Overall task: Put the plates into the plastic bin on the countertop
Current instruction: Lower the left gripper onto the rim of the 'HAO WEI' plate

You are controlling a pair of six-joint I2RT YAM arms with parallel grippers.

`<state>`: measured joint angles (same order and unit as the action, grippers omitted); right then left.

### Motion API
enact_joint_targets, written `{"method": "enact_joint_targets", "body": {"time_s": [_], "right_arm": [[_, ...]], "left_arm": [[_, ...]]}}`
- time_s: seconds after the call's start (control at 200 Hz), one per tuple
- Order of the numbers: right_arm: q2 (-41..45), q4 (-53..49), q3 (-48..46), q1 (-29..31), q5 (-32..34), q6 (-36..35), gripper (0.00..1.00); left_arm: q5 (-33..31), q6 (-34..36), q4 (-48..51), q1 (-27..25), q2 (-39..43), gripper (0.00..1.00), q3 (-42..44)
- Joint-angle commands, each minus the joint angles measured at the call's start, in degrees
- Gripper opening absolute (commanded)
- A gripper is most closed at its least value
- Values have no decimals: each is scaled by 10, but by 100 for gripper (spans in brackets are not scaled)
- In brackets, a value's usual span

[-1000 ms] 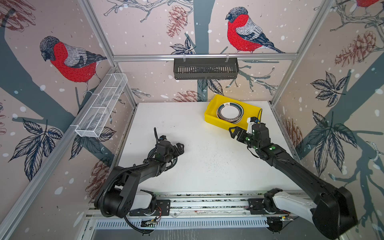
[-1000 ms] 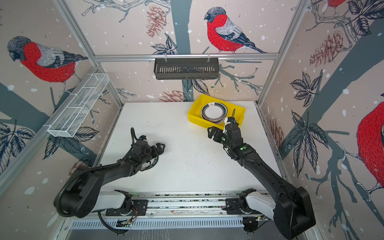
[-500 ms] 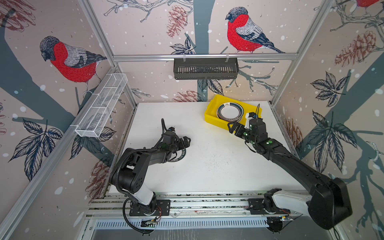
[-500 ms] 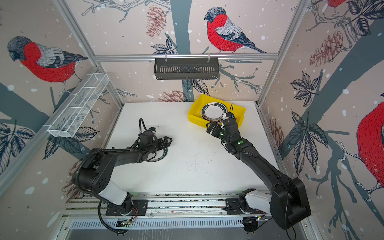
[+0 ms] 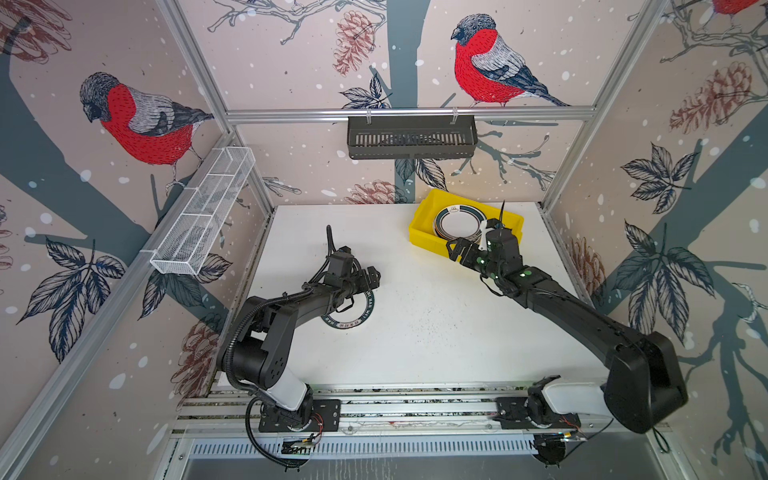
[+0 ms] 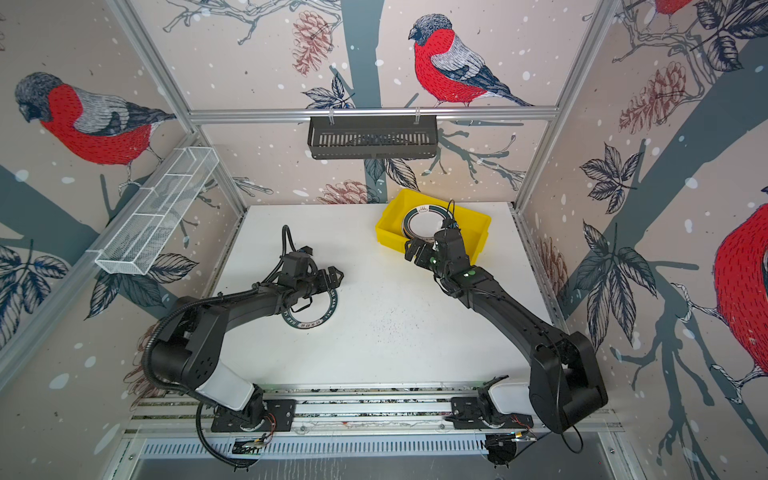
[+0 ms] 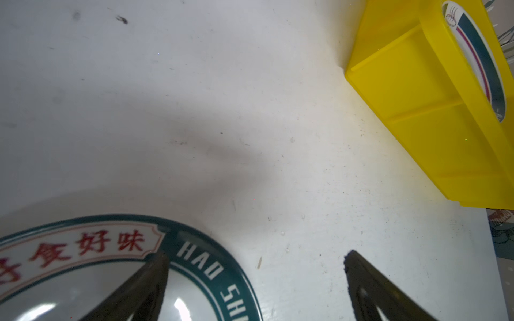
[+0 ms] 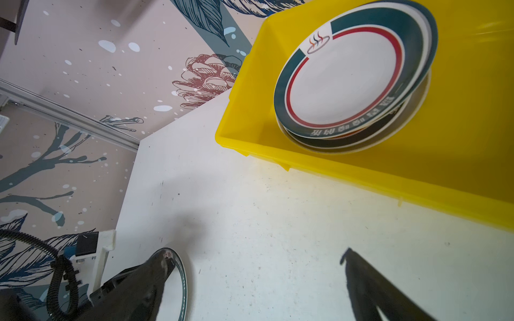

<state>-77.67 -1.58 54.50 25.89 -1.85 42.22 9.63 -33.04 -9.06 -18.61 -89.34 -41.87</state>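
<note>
A white plate with a dark teal lettered rim (image 5: 360,316) (image 6: 322,319) lies on the white countertop (image 5: 415,332), partly under my left arm. My left gripper (image 5: 368,276) (image 7: 257,255) is open and low over it. In the left wrist view one finger (image 7: 150,278) is above the plate (image 7: 203,266) and the other is above bare tabletop, with the rim between them. The yellow plastic bin (image 5: 419,216) (image 6: 386,226) holds a stack of plates (image 5: 457,222) (image 8: 347,77). My right gripper (image 5: 461,249) (image 8: 257,255) hangs open and empty just before the bin's near wall (image 8: 361,172).
A black slotted basket (image 5: 411,137) hangs on the back rail. A white wire mesh rack (image 5: 203,216) is fixed along the left wall. Aluminium rails (image 5: 415,399) run along the countertop's near edge.
My left arm has swung and stretched farther out, bringing its gripper over the plate's far rim. My right gripper has drifted a little toward the bin. Both stayed open.
</note>
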Motion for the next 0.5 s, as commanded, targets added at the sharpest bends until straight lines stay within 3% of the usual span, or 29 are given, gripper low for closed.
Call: {"method": "enact_joint_targets", "body": {"time_s": [0.0,0.32,0.425,0.495], "right_arm": [[-14,-9,16,4,11,-6,100],[-47,-5,49,7,-12,-15,100],[-48,-10,56,7,-18,-19,100],[-45,-7,55,6,-24,-24,100]], "left_arm": [[-59,-1,43,1,36,98,5],[-201,-56,215,9,181,98,46],[-242,-65,224,11,223,98,91],[-237,-72,224,26,247,98,117]]}}
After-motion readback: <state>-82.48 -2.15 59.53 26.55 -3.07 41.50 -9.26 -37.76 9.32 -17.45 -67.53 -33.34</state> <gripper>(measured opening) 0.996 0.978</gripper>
